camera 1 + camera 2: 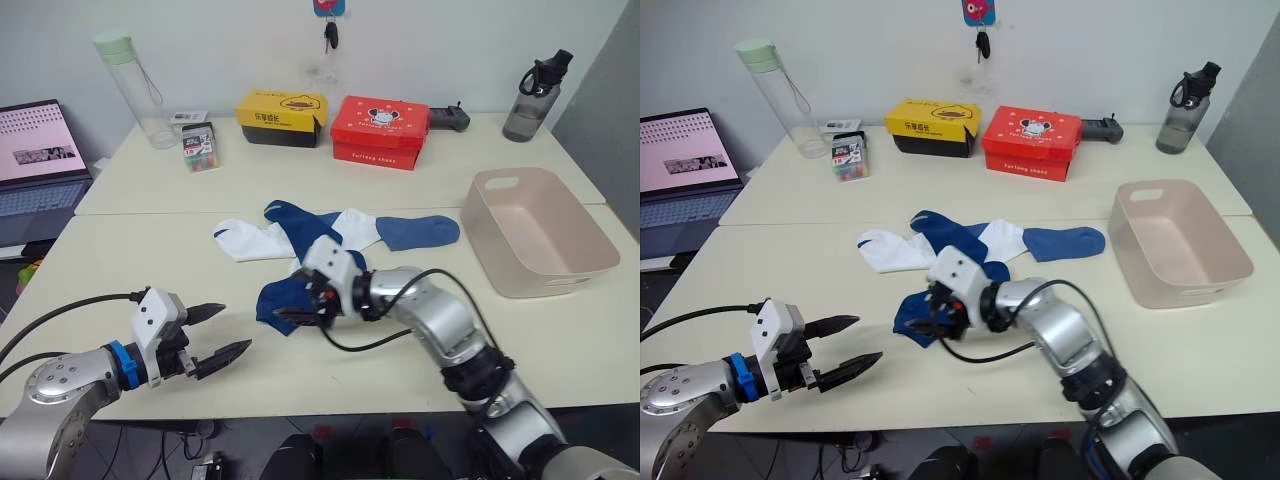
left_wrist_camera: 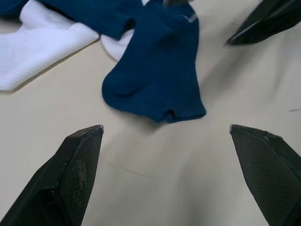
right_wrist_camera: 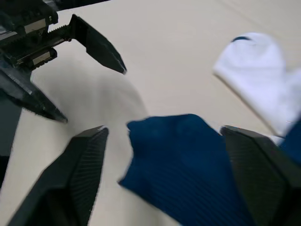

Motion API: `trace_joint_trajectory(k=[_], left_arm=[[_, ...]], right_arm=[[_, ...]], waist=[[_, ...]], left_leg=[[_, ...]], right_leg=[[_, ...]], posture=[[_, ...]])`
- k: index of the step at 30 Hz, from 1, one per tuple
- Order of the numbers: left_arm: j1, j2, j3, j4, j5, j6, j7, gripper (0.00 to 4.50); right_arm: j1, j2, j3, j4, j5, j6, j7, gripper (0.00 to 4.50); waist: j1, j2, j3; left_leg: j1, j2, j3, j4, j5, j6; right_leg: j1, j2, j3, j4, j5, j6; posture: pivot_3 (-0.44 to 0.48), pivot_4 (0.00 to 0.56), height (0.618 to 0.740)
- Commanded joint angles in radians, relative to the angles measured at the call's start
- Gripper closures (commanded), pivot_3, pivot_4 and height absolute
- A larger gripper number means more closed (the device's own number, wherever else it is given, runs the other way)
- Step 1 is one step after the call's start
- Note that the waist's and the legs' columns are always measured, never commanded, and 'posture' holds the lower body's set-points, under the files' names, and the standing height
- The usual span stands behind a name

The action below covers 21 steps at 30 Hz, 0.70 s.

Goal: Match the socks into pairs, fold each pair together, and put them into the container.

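Note:
Several socks lie in a heap at mid-table: a dark navy sock (image 1: 274,302) at the front, another navy one (image 1: 293,224) behind it, two white socks (image 1: 245,241) (image 1: 360,226) and a medium blue sock (image 1: 421,232) to the right. My right gripper (image 1: 300,306) hovers open over the front navy sock (image 3: 188,160), one finger on each side of it. To the left of the heap, my left gripper (image 1: 230,330) is open and points at that navy sock (image 2: 155,80), a short way off. The pink-beige container (image 1: 500,255) stands empty at the right.
Along the back of the table stand a yellow box (image 1: 282,117), a red box (image 1: 380,131), a clear bottle (image 1: 135,90), a small pen case (image 1: 200,148), a black controller (image 1: 450,118) and a dark bottle (image 1: 535,95). A laptop (image 1: 40,160) sits far left.

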Motion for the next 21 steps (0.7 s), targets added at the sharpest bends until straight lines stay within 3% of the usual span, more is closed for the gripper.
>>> trace_joint_trajectory(k=[1, 6, 13, 16, 21], left_arm=[[-0.02, -0.058, 0.031, -0.055, -0.114, 0.146, 0.113, 0.0], [-0.011, -0.112, -0.013, -0.088, -0.133, 0.247, 0.219, 0.0], [-0.101, -0.246, -0.149, -0.058, -0.093, 0.297, 0.362, 0.0], [-0.16, -0.316, -0.191, -0.012, -0.045, 0.275, 0.425, 0.59], [-0.211, -0.373, -0.206, 0.031, -0.041, 0.296, 0.464, 2.11]], right_arm=[[0.067, -0.135, -0.067, -0.203, 0.034, -0.038, 0.06, 0.02], [0.182, -0.289, -0.156, -0.396, 0.101, -0.041, 0.091, 0.02], [0.287, -0.493, -0.183, -0.485, 0.085, -0.104, 0.134, 0.02], [0.29, -0.509, -0.19, -0.478, 0.089, -0.111, 0.117, 0.0], [0.297, -0.508, -0.189, -0.482, 0.097, -0.114, 0.101, 0.0]], waist=[[0.002, 0.0, 0.0], [-0.002, -0.001, 0.0], [0.016, -0.003, 0.002], [0.029, -0.004, 0.002], [0.031, -0.004, 0.002]], left_leg=[[0.0, 0.0, 0.0, 0.0, 0.0, 0.0], [-0.001, 0.001, 0.0, 0.0, 0.0, 0.0], [0.0, 0.001, 0.0, 0.001, 0.0, 0.0], [0.001, 0.0, -0.001, 0.002, 0.0, 0.0], [0.001, 0.0, -0.001, 0.002, 0.0, 0.0]], right_leg=[[0.0, 0.0, 0.0, 0.0, 0.0, 0.0], [0.005, 0.0, 0.0, 0.0, 0.0, 0.0], [0.008, 0.0, -0.001, -0.001, 0.0, 0.0], [0.01, 0.0, -0.002, -0.002, 0.001, 0.001], [0.011, 0.0, -0.002, -0.002, 0.001, 0.001]], posture=[[0.0, 0.15, 0.726], [0.0, 0.15, 0.726], [0.0, 0.15, 0.726], [0.0, 0.15, 0.726], [0.0, 0.15, 0.726]])
